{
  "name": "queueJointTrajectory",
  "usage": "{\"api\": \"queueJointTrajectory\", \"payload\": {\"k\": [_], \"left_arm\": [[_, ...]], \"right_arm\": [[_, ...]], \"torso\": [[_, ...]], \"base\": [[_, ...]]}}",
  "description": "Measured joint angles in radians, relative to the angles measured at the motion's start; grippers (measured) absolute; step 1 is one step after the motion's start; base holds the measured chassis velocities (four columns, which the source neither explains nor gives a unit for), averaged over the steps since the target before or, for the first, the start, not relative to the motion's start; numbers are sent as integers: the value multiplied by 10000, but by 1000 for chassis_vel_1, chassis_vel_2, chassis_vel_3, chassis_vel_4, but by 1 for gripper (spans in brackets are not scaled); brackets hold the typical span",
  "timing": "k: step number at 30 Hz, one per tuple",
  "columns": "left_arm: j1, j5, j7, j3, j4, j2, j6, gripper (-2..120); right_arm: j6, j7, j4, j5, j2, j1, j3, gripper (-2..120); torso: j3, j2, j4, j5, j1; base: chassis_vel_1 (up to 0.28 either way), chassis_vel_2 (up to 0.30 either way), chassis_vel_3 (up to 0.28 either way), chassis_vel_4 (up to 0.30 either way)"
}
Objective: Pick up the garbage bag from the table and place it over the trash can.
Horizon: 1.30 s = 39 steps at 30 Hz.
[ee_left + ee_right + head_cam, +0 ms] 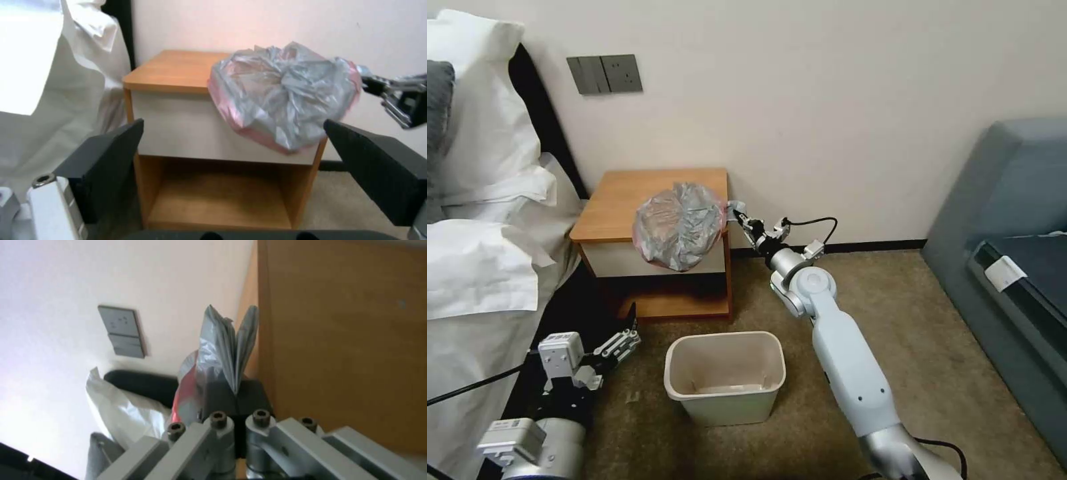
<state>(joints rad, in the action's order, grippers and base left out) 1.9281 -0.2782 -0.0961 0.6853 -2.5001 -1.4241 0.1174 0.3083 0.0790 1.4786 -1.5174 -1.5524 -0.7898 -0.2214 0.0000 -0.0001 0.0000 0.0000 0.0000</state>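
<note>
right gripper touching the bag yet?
Touching. In the right wrist view the right gripper has its pads shut on a fold of the bag. In the head view it sits at the bag's edge beside the table.

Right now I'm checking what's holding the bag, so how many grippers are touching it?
1. The right gripper is shut on the garbage bag at its rim, by the table's right edge. The left gripper hangs open, low beside the trash can.
</note>
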Motion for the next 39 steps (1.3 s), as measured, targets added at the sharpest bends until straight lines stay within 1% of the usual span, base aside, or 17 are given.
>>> {"api": "queueJointTrajectory", "payload": {"k": [7, 8, 9, 12, 13, 15, 17, 18, 21, 22, 25, 28, 32, 34, 35, 37, 39], "left_arm": [[-55, 90, 75, -62, 0, -48, -92, 100], [-86, 126, 107, -90, 1, -67, -127, 100], [-86, 126, 107, -90, 1, -67, -127, 100], [-108, 153, 128, -108, 0, -80, -151, 100], [-108, 153, 128, -108, 0, -80, -151, 100], [-109, 157, 129, -111, 0, -80, -157, 100], [-111, 158, 132, -113, 0, -78, -162, 100], [-111, 158, 132, -113, 0, -78, -162, 100], [-117, 159, 133, -117, 0, -73, -171, 100], [-117, 159, 133, -117, 0, -73, -171, 100], [-208, 136, 127, -130, 0, 7, -256, 100], [-259, 118, 117, -136, 0, 50, -304, 100], [-284, 115, 117, -138, 0, 54, -313, 100], [-309, 113, 118, -140, 0, 57, -324, 100], [-309, 113, 118, -140, 0, 57, -324, 100], [-376, 96, 118, -146, 1, 65, -340, 100], [-421, 85, 117, -149, 1, 69, -356, 100]], "right_arm": [[-59, 540, 1777, -310, 478, -1568, 250, 0], [-60, 657, 2119, -392, 521, -1836, 299, 0], [-60, 657, 2119, -392, 521, -1836, 299, 0], [-67, 978, 3023, -517, 582, -2523, 454, 0], [-67, 978, 3023, -517, 582, -2523, 454, 0], [-97, 1280, 3619, -508, 632, -2943, 599, 0], [-189, 1923, 4262, -503, 720, -3460, 826, 0], [-189, 1923, 4262, -503, 720, -3460, 826, 0], [-431, 2751, 4692, -423, 807, -3972, 1161, 0], [-431, 2751, 4692, -423, 807, -3972, 1161, 0], [-728, 3410, 4835, -148, 785, -4147, 1400, 0], [-801, 3722, 5084, -48, 874, -4295, 1467, 0], [-798, 3796, 5383, 169, 1133, -4547, 1547, 0], [-764, 3638, 5705, 548, 1586, -4962, 1654, 0], [-764, 3638, 5705, 548, 1586, -4962, 1654, 0], [-749, 3422, 5919, 917, 1984, -5406, 1723, 0], [-742, 3374, 5984, 1049, 2119, -5604, 1735, 0]], "torso": [[-1, 1, 0, 0, -1], [-2, 1, -1, 0, 0], [-2, 1, -1, 0, 0], [-1, 0, 0, 1, -1], [-1, 0, 0, 1, -1], [-1, 1, 1, 0, -1], [-1, 1, 1, 0, -1], [-1, 1, 1, 0, -1], [-1, 1, 0, 0, -1], [-1, 1, 0, 0, -1], [-1, 1, 1, 0, -1], [-1, 1, 1, 0, 0], [-1, 1, 0, 0, -1], [0, 1, 1, -1, -1], [0, 1, 1, -1, -1], [0, 1, -1, -1, -1], [0, 1, 2, 0, -1]], "base": [[0, 0, 0, 0], [0, 0, 0, 0], [0, 0, 0, 0], [0, 0, 0, 0], [0, 0, 0, 0], [0, 0, 0, 0], [0, 0, 0, 0], [0, 0, 0, 0], [0, 0, 0, 0], [0, 0, 0, 0], [0, 0, 0, 0], [0, 0, 0, 0], [0, 0, 0, 0], [0, 0, 0, 0], [0, 0, 0, 0], [0, 0, 0, 0], [0, 0, 0, 0]]}}
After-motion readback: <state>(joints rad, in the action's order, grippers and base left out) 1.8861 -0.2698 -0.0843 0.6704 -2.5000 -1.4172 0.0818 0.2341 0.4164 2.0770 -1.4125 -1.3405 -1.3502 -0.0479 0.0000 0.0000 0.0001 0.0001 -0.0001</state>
